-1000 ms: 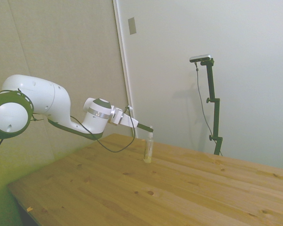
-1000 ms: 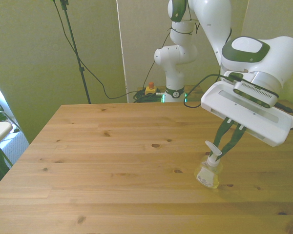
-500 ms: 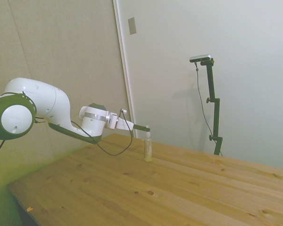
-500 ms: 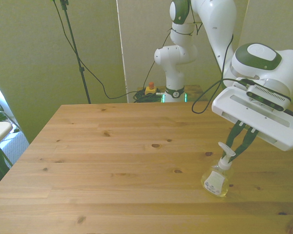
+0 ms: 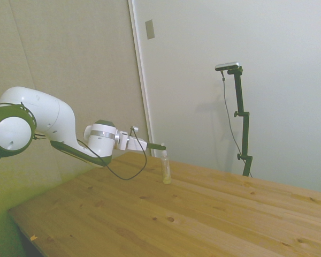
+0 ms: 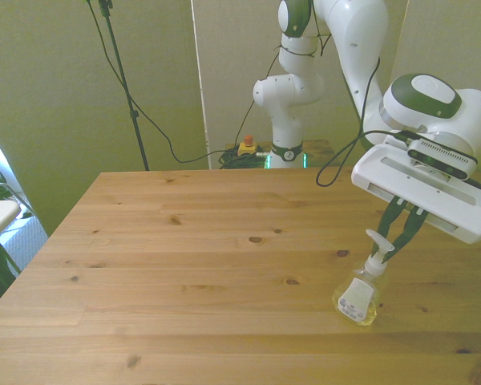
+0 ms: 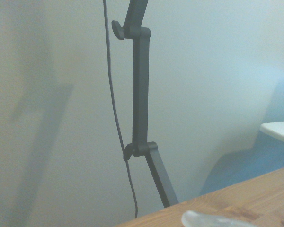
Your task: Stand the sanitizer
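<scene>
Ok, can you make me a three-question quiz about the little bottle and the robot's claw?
1. Where is the sanitizer?
A. the front view's left
B. the front view's right
C. off the table

2. What colour is its pump top?
A. white
B. red
C. black

3. How does the bottle stand?
A. lying flat
B. upside down
C. base down on the table, gripper at its top

Answers: 1 B, it sits near the front view's right edge. 2 A, the pump is white. 3 C, its base rests on the wood while the fingers meet the pump.

The white arm (image 5: 53,128) reaches out nearly level, wrist horizontal, its jaws (image 6: 393,245) closed together.
</scene>
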Robot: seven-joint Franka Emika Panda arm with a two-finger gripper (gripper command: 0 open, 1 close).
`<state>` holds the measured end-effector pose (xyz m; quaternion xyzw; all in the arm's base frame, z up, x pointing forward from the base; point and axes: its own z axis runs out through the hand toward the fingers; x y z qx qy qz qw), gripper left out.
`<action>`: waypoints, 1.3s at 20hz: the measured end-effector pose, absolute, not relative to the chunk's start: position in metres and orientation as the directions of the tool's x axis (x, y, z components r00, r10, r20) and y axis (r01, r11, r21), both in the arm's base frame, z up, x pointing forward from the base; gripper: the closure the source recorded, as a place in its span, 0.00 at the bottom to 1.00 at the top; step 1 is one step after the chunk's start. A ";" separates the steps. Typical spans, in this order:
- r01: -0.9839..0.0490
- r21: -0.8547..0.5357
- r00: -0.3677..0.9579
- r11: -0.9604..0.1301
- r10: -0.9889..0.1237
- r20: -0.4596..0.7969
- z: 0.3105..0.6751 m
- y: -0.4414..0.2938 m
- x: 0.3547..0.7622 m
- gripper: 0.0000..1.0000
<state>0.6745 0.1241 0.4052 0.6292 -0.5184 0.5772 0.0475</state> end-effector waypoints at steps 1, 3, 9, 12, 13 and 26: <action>-0.707 -0.541 -0.205 -0.456 -0.600 0.773 0.406 0.124 0.671 0.00; -0.709 -0.544 -0.207 -0.449 -0.605 0.769 0.406 0.121 0.665 0.00; -0.706 -0.562 -0.216 -0.432 -0.624 0.751 0.401 0.106 0.653 0.00; -0.704 -0.566 -0.218 -0.429 -0.628 0.747 0.400 0.100 0.651 0.00; -0.703 -0.567 -0.216 -0.429 -0.630 0.746 0.400 0.099 0.651 0.00; -0.693 -0.560 -0.083 -0.454 -0.722 0.687 0.412 0.121 0.623 0.00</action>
